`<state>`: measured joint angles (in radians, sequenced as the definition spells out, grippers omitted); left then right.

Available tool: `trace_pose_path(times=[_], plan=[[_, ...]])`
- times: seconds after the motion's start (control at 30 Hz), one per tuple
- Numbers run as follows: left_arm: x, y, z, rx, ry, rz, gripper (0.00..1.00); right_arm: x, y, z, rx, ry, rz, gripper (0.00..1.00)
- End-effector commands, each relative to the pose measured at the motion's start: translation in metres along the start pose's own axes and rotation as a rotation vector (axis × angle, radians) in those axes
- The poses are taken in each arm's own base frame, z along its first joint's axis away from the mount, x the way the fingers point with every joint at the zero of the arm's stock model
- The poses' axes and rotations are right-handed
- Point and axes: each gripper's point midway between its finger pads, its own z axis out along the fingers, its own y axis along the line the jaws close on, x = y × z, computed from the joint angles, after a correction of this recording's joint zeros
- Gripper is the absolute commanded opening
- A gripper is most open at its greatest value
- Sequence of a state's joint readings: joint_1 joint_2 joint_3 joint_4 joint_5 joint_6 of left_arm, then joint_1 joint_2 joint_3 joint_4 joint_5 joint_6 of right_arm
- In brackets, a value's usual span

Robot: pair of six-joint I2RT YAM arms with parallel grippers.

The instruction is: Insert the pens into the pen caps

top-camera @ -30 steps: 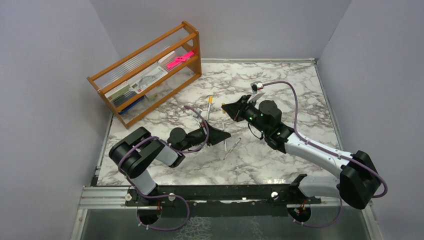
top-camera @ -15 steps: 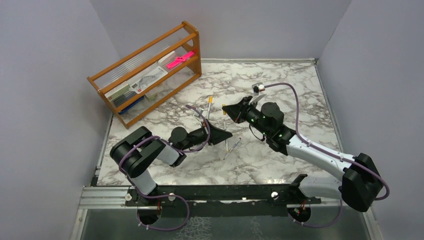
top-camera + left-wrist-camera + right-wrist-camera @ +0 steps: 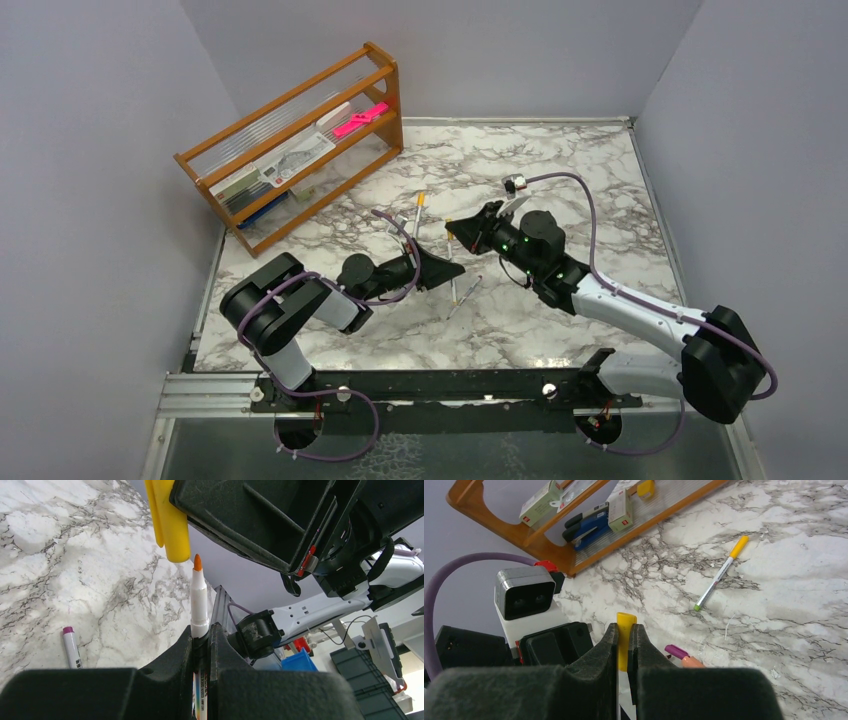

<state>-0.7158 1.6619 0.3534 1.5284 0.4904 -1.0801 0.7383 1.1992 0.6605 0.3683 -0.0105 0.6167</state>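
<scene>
Left gripper [image 3: 201, 630], closed on the pen [image 3: 199, 602], orange tip exposed; right gripper [image 3: 624, 630], clamped on the yellow cap [image 3: 172, 525]; both held above the table [image 3: 600, 200]; cap mouth just beside the tip, not yet over it. Advised: align cap axis with barrel first; then push straight, slowly.

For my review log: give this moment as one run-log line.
stage: cap alignment | left pincer: shut on orange-tipped pen | right pincer: shut on yellow cap | pen tip near cap mouth, not yet inserted
</scene>
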Motion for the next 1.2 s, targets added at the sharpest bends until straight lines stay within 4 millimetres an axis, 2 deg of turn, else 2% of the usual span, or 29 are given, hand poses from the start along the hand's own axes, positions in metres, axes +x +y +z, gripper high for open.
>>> trace_pose_path(times=[0.0, 0.4, 0.9, 1.17], plan=[[-0.023, -0.039, 0.005, 0.165, -0.089, 0.119, 0.0, -0.013, 0.015, -0.005, -0.063, -0.042, 0.004, 0.01], [-0.021, -0.039, 0.004, 0.166, -0.084, 0.123, 0.0, -0.024, 0.022, -0.002, -0.084, -0.064, -0.025, 0.01], [-0.019, -0.033, 0.005, 0.153, -0.081, 0.114, 0.0, -0.005, 0.021, -0.003, -0.115, -0.023, -0.009, 0.01], [-0.022, -0.038, 0.005, 0.167, -0.089, 0.119, 0.0, 0.003, 0.014, -0.005, -0.099, -0.006, -0.011, 0.01]])
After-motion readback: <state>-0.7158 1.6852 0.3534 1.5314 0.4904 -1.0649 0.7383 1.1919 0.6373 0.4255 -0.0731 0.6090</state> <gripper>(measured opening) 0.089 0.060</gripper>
